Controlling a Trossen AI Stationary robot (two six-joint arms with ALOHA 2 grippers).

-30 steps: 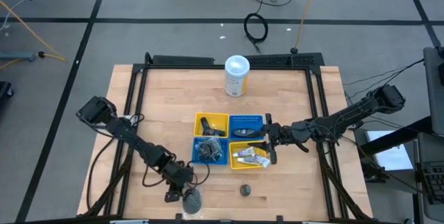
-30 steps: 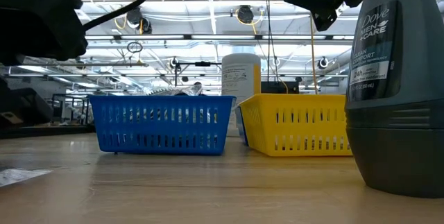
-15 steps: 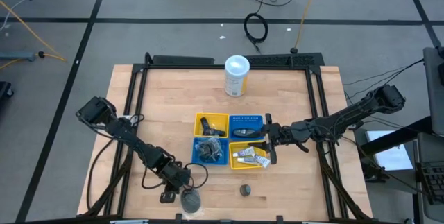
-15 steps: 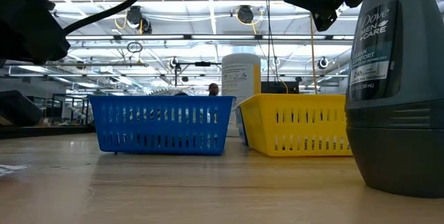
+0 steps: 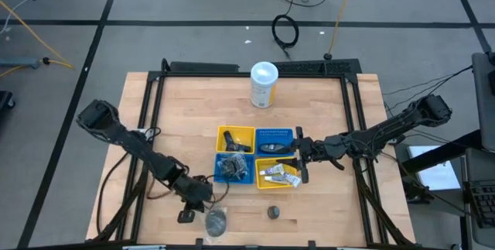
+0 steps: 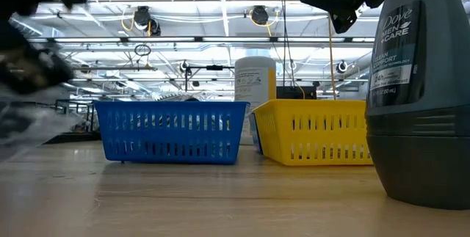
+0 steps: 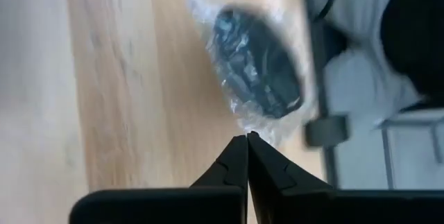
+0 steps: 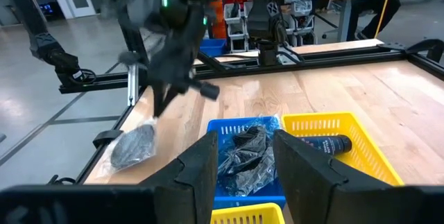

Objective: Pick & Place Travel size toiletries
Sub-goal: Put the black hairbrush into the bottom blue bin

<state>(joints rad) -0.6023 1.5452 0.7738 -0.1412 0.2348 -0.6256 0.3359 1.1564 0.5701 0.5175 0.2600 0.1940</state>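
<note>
Plastic wrap around a dark grey mesh puff (image 7: 258,64) is pinched between the shut tips of the left gripper (image 7: 245,139), seen in the left wrist view at the bag's edge. From above, the left gripper (image 5: 203,197) sits near the front edge of the tabletop (image 5: 186,118), with the mesh puff (image 5: 216,220) just beside it toward the front. In the right wrist view the puff (image 8: 133,145) hangs from the left arm close to the wood.

The right gripper (image 5: 298,155) hovers over the group of four trays, its fingers (image 8: 200,165) standing apart with nothing between them. Below it, a blue tray (image 8: 273,197) holds more bagged mesh puffs (image 8: 244,155), and a yellow tray (image 8: 369,156) holds a dark tube. Another yellow tray (image 5: 261,182) holds white tubes (image 5: 280,176). A small dark piece (image 5: 272,212) lies alone on the tabletop in front of the trays. A white canister (image 5: 264,84) stands toward the back.
</note>
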